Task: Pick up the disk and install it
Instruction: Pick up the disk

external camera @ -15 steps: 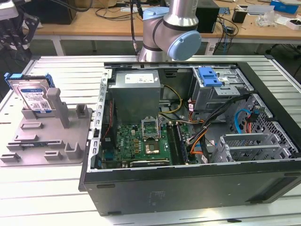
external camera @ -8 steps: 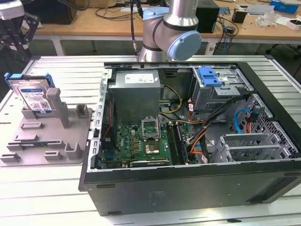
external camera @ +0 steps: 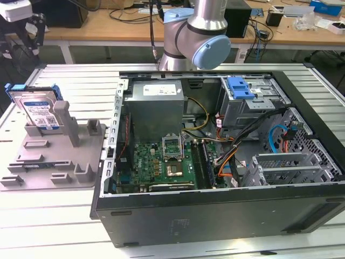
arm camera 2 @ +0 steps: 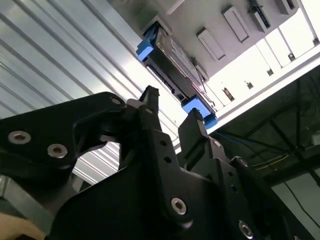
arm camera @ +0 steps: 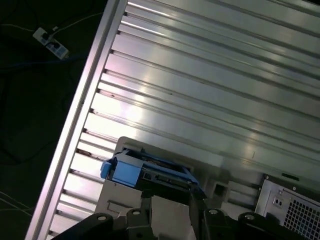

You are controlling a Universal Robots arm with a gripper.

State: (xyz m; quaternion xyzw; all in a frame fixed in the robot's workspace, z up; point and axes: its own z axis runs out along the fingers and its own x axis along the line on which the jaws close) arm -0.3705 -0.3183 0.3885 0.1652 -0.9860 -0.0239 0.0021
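I see the disk (external camera: 39, 108) standing on edge in the grey holder (external camera: 48, 172) on the ribbed counter (external camera: 75, 81) at the exterior view's upper left, beside the open computer case (external camera: 215, 210), and in the second wrist view my claw (arm camera 2: 172, 112) is spread apart and empty, clear of the disk

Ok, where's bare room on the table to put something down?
Bare table between the fixture and the arm base, and the strip in front of the fixture at the exterior view's lower left. The case is crowded with boards and cables; the disk stands in the fixture.
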